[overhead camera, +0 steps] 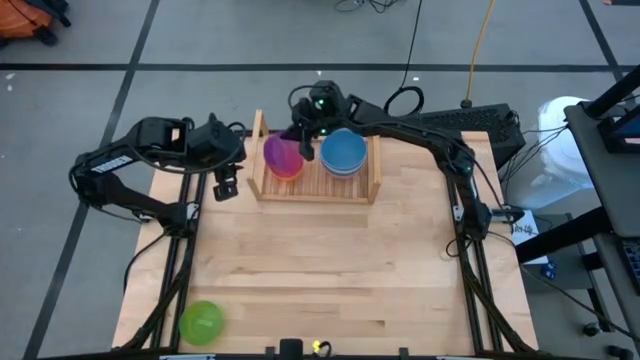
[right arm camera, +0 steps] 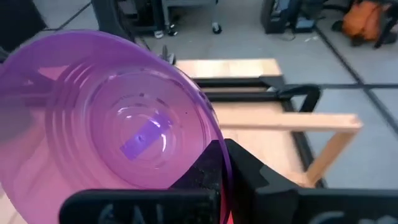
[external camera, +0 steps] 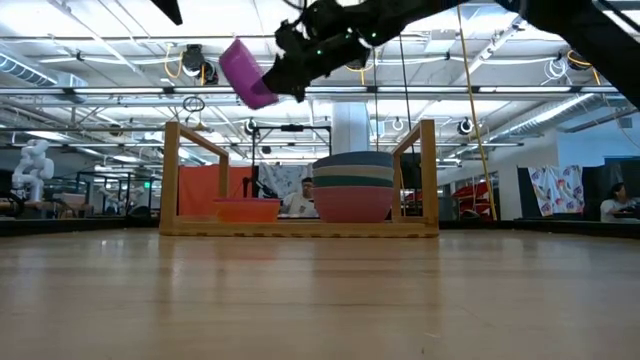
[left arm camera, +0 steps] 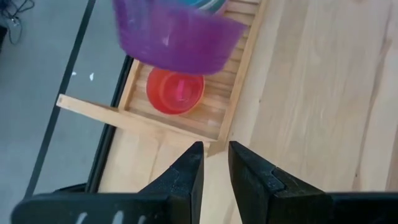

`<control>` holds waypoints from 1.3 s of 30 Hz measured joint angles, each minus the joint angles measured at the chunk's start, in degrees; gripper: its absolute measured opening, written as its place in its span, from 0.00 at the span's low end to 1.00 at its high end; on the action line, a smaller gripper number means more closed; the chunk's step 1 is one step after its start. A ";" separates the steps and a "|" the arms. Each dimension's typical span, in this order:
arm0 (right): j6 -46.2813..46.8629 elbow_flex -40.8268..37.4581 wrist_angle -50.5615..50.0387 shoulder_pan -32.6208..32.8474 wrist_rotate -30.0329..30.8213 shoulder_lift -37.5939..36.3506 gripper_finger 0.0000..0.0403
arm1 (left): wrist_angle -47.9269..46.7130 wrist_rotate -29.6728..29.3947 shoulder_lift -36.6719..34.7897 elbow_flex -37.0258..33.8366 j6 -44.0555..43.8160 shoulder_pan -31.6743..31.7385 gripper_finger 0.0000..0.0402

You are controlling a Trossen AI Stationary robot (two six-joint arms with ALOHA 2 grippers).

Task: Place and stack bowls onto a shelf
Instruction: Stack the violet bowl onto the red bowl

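The purple bowl [external camera: 244, 72] is pinched by its rim in the right gripper [overhead camera: 305, 137], whose fingers are closed tight on the thin wall, and it is held tilted in the air above the shelf [overhead camera: 262, 187]. Directly beneath the held bowl, on the slatted base, a single orange-red bowl [left arm camera: 175, 91] is seen. Just beside the right gripper, at the other end of the shelf, a stack is topped by the blue bowl [overhead camera: 343, 150], with teal and pink layers visible below it in the low view.

The left gripper [overhead camera: 227, 187] is held idle just outside the shelf's end board, its fingers a narrow gap apart and empty.

Well away from both grippers, near the table's front corner on the left arm's side, the green bowl [overhead camera: 200, 322] is left lying on the tabletop [overhead camera: 330, 270].

The task is judged well advanced: most bowls are already stacked, the purple one has yet to be lowered onto the bowl below it, and the green one remains to be fetched.
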 joint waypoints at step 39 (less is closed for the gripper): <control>-13.50 -0.02 -2.00 -2.43 11.55 9.73 0.00 | 0.09 0.02 -2.45 0.00 -2.80 -0.02 0.20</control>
